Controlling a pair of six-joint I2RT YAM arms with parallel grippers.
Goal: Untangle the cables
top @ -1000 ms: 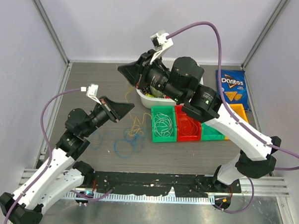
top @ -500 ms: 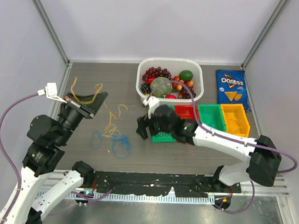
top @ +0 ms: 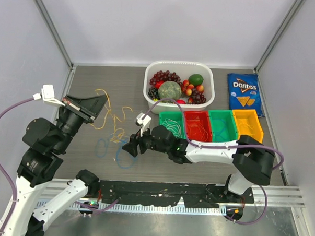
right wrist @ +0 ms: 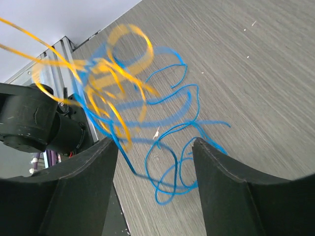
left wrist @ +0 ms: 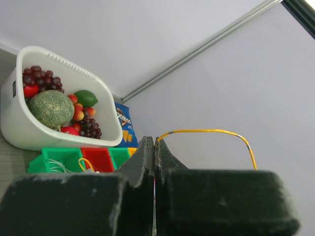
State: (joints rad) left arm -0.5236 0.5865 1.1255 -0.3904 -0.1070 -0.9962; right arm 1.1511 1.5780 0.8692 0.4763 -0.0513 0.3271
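A yellow cable (top: 113, 117) hangs in loops from my left gripper (top: 99, 102), which is raised over the left of the table and shut on it. The left wrist view shows the jaws pressed together on the yellow cable (left wrist: 211, 131) at the tips of that gripper (left wrist: 156, 141). A blue cable (top: 108, 145) lies in loose loops on the table below. My right gripper (top: 129, 148) is low over it and open. In the right wrist view the blue cable (right wrist: 183, 127) lies between the spread fingers of this gripper (right wrist: 155, 147), with blurred yellow cable (right wrist: 111, 78) above it.
A white basket (top: 179, 63) of fruit stands at the back. Right of my right gripper sits a row of bins: green (top: 170, 114) with white wire, red (top: 199, 115) with orange wire, green (top: 222, 114), yellow (top: 249, 114). A Doritos bag (top: 244, 94) lies far right.
My right arm swung down from over the basket to the table left of the bins and opened over the blue cable. My left gripper rose and pulled back left with the yellow cable.
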